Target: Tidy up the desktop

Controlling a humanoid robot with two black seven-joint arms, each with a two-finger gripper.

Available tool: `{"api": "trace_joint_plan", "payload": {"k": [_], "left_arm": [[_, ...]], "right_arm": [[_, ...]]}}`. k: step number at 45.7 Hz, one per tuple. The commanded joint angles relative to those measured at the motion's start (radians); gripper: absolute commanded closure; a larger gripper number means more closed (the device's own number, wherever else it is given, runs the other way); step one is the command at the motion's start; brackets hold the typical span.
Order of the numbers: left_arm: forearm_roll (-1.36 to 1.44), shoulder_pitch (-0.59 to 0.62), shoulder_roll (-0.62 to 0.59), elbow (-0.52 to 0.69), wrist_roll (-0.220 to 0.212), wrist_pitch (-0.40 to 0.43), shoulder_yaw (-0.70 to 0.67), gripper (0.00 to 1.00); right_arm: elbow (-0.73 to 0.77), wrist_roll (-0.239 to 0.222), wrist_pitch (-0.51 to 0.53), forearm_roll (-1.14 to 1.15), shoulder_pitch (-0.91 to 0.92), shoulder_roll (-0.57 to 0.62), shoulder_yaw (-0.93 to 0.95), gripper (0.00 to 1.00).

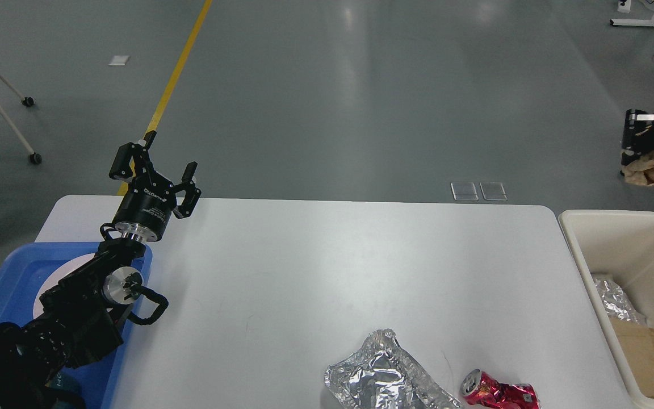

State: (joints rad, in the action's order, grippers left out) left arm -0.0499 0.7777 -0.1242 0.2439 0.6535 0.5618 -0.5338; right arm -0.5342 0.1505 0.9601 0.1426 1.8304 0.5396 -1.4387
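The white desktop [304, 267] fills the middle of the head view. A crumpled sheet of silver foil [381, 378] and a crushed red can [497, 393] lie near its front edge. My left gripper [154, 167] stands open and empty above the desktop's far left corner. At the right edge of the view my right gripper [636, 147] is raised high above the cream bin [579, 238], shut on a crumpled tan paper wad [650, 170]. The arm behind that gripper is cut off by the frame.
The cream bin at the right holds a foil scrap [613, 298] and brown paper [653, 363]. A blue tray [6, 278] with a white plate [54, 278] sits at the left, partly under my left arm. Chair legs with castors stand on the floor around.
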Motion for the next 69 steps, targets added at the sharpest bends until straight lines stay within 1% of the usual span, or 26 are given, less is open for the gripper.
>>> {"api": "trace_joint_plan", "payload": {"k": [1, 12, 17, 19, 20, 22, 25, 30, 40, 46, 52, 53, 55, 56, 57, 58, 59, 61, 64, 69], "left_arm": [[0.001, 0.000, 0.000, 0.000, 0.000, 0.000, 0.000, 0.03], [-0.001, 0.000, -0.002, 0.000, 0.000, 0.000, 0.000, 0.04], [0.001, 0.000, 0.000, 0.000, 0.000, 0.000, 0.000, 0.03], [-0.001, 0.000, 0.000, 0.000, 0.000, 0.001, 0.000, 0.04], [0.001, 0.000, 0.000, 0.000, 0.000, 0.000, 0.000, 0.03], [-0.001, 0.000, 0.000, 0.000, 0.000, 0.000, 0.000, 0.03], [-0.001, 0.000, 0.000, 0.000, 0.000, 0.000, 0.000, 0.03], [0.001, 0.000, 0.000, 0.000, 0.000, 0.000, 0.000, 0.03], [0.001, 0.000, 0.000, 0.000, 0.000, 0.000, 0.000, 0.04], [-0.001, 0.000, 0.000, 0.000, 0.000, 0.000, 0.000, 0.03], [-0.001, 0.000, 0.000, 0.000, 0.000, 0.001, 0.000, 0.04], [-0.001, 0.000, 0.000, 0.000, 0.000, 0.000, 0.000, 0.03], [-0.001, 0.000, 0.000, 0.000, 0.000, 0.000, 0.000, 0.03], [-0.001, 0.000, 0.000, 0.000, 0.000, 0.000, 0.000, 0.03], [-0.001, 0.000, 0.000, 0.000, 0.000, 0.000, 0.000, 0.04], [0.001, 0.000, 0.000, 0.000, 0.000, 0.001, 0.000, 0.04], [-0.001, 0.000, 0.000, 0.000, 0.000, 0.000, 0.000, 0.04], [0.001, 0.000, 0.000, 0.000, 0.000, 0.000, 0.000, 0.03], [-0.001, 0.000, -0.002, 0.000, 0.000, 0.000, 0.000, 0.03], [-0.001, 0.000, 0.000, 0.000, 0.000, 0.001, 0.000, 0.03]], "right_arm": [[0.026, -0.002, 0.000, 0.000, -0.019, 0.060, -0.026, 1.00], [0.028, -0.002, -0.282, -0.021, -0.129, 0.149, -0.026, 1.00], [0.030, -0.002, -0.493, -0.024, -0.213, 0.164, -0.006, 1.00], [0.030, -0.002, -0.604, -0.024, -0.268, 0.168, 0.014, 1.00], [0.030, -0.002, -0.642, -0.024, -0.292, 0.169, 0.024, 1.00], [0.030, 0.000, -0.708, -0.026, -0.339, 0.169, 0.055, 1.00], [0.034, 0.000, -0.779, -0.028, -0.411, 0.171, 0.106, 1.00], [0.074, 0.000, -0.824, -0.028, -0.519, 0.171, 0.204, 1.00], [0.177, 0.000, -0.830, -0.029, -0.721, 0.169, 0.386, 1.00], [0.209, 0.000, -0.830, -0.029, -0.783, 0.169, 0.448, 1.00], [0.207, 0.001, -0.828, -0.029, -0.800, 0.169, 0.455, 1.00], [0.207, 0.001, -0.828, -0.029, -0.800, 0.169, 0.455, 0.92], [0.207, 0.001, -0.828, -0.028, -0.801, 0.169, 0.455, 0.52], [0.207, 0.001, -0.828, -0.028, -0.801, 0.169, 0.455, 0.35], [0.207, 0.001, -0.828, -0.028, -0.800, 0.169, 0.455, 0.21], [0.204, 0.001, -0.828, -0.028, -0.800, 0.169, 0.457, 0.14], [0.201, 0.001, -0.828, -0.028, -0.800, 0.168, 0.458, 0.11], [0.198, 0.001, -0.825, -0.028, -0.800, 0.165, 0.460, 0.09], [0.194, 0.001, -0.822, -0.028, -0.800, 0.160, 0.460, 0.01], [0.184, 0.001, -0.817, -0.026, -0.800, 0.155, 0.457, 0.01]]}}
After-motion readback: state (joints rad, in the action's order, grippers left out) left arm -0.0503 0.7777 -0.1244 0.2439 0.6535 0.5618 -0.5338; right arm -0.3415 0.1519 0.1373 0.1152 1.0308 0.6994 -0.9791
